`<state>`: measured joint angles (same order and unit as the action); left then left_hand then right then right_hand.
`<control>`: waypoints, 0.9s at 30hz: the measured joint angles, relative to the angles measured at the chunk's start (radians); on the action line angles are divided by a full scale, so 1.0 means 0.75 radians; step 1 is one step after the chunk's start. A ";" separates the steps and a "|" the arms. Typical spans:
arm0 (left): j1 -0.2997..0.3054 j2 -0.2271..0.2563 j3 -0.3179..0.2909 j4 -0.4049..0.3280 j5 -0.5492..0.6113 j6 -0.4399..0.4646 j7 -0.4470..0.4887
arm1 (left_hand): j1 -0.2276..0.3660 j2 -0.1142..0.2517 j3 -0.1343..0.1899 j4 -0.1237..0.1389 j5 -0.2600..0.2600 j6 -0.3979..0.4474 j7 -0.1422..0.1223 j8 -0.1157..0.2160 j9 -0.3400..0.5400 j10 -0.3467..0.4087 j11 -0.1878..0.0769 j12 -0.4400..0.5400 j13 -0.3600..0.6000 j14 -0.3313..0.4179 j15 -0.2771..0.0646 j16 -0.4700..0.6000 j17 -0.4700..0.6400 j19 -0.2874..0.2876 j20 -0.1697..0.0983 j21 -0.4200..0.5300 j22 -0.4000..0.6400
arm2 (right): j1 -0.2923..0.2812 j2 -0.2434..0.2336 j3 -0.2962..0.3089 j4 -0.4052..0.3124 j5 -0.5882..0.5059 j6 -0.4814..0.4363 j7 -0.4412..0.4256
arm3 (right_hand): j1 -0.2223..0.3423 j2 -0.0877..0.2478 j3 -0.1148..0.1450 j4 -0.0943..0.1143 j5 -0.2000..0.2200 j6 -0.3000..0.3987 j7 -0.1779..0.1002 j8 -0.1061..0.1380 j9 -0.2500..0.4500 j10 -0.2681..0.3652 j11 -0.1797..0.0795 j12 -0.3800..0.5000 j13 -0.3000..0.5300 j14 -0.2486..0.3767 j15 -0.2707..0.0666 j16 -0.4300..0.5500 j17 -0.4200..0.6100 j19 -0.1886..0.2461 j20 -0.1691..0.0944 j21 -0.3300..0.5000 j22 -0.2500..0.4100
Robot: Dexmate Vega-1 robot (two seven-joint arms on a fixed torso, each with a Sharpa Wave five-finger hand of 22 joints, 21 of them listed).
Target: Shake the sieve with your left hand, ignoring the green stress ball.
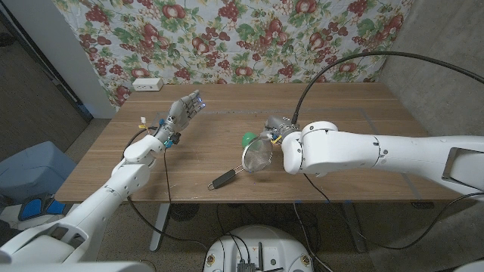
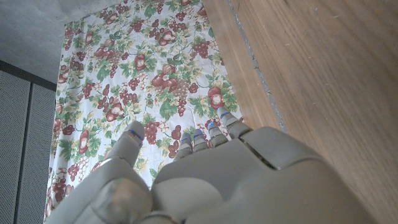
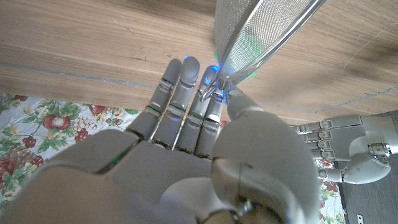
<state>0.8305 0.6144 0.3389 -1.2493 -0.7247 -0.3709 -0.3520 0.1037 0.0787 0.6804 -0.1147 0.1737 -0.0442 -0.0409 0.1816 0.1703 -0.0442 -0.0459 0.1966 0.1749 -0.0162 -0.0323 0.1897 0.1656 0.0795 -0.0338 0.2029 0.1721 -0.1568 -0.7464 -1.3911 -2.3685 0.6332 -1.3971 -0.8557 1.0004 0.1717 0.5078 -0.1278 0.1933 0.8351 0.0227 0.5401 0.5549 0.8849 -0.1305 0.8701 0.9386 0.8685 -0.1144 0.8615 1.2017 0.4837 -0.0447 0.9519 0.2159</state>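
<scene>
The metal mesh sieve (image 1: 257,155) sits tilted near the middle of the table, its black handle (image 1: 223,180) pointing toward the front edge. My right hand (image 1: 277,130) is at the sieve's far rim. In the right wrist view the thumb and a fingertip (image 3: 210,93) pinch the wire hook on the rim of the sieve (image 3: 261,28). The green stress ball (image 1: 248,139) lies just behind the sieve and shows through the mesh (image 3: 249,48). My left hand (image 1: 185,109) hangs above the table's left part, well apart from the sieve, with fingers (image 2: 134,134) spread and nothing in it.
A white box (image 1: 147,85) stands at the table's far left corner. A black cable (image 1: 340,64) arches over the right half of the table. A floral cloth (image 1: 242,38) hangs behind. A blue seat (image 1: 34,170) stands left of the table.
</scene>
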 measured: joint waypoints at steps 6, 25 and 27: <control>-0.009 0.025 0.012 -0.018 0.021 0.019 -0.015 | 0.027 -0.013 -0.004 -0.051 0.000 0.026 0.007 0.004 0.000 0.047 -0.001 0.010 0.000 0.065 -0.005 0.009 0.000 0.040 -0.006 0.006 0.000 | -0.063 -0.017 0.046 -0.026 -0.122 0.001 0.060 | 0.000 0.000 -0.005 0.006 0.000 -0.002 -0.002 0.000 0.000 -0.005 0.000 0.000 0.008 0.000 0.000 0.000 0.008 0.000 0.000 0.010 -0.003; -0.050 0.113 0.059 -0.059 0.085 0.049 -0.118 | 0.110 -0.096 -0.004 -0.091 0.000 0.095 0.014 0.019 0.000 0.131 -0.004 0.022 0.006 0.185 -0.009 0.017 0.006 0.100 -0.005 0.009 0.004 | -0.231 -0.066 0.170 -0.098 -0.493 0.039 0.283 | 0.000 -0.001 0.000 0.011 0.000 -0.005 -0.005 0.005 0.005 -0.011 0.001 0.000 0.024 0.005 0.005 -0.005 0.025 -0.012 -0.002 0.043 -0.009; -0.057 0.118 0.064 -0.056 0.086 0.049 -0.136 | 0.112 -0.098 -0.004 -0.091 0.000 0.100 0.009 0.025 0.000 0.142 -0.001 0.031 0.006 0.194 -0.005 0.017 0.006 0.102 -0.003 0.009 0.004 | -0.247 -0.071 0.183 -0.104 -0.532 0.047 0.307 | 0.000 -0.001 0.000 0.011 0.004 -0.005 -0.005 0.005 0.005 -0.011 0.001 0.000 0.024 0.005 0.005 -0.005 0.025 -0.012 -0.002 0.043 -0.009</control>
<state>0.7874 0.7032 0.3872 -1.2913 -0.6605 -0.3345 -0.4538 0.1875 0.0053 0.6777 -0.1831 0.1737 0.0311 -0.0341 0.2004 0.1701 0.0625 -0.0463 0.2198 0.1795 0.1290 -0.0358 0.2022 0.1701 0.1562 -0.0361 0.2093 0.1748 -0.3421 -0.7995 -1.2541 -2.4462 0.2344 -1.3617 -0.6258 1.0001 0.1713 0.5079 -0.1195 0.1965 0.8317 0.0192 0.5440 0.5587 0.8766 -0.1295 0.8701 0.9566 0.8720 -0.1107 0.8576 1.2203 0.4746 -0.0464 0.9838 0.2090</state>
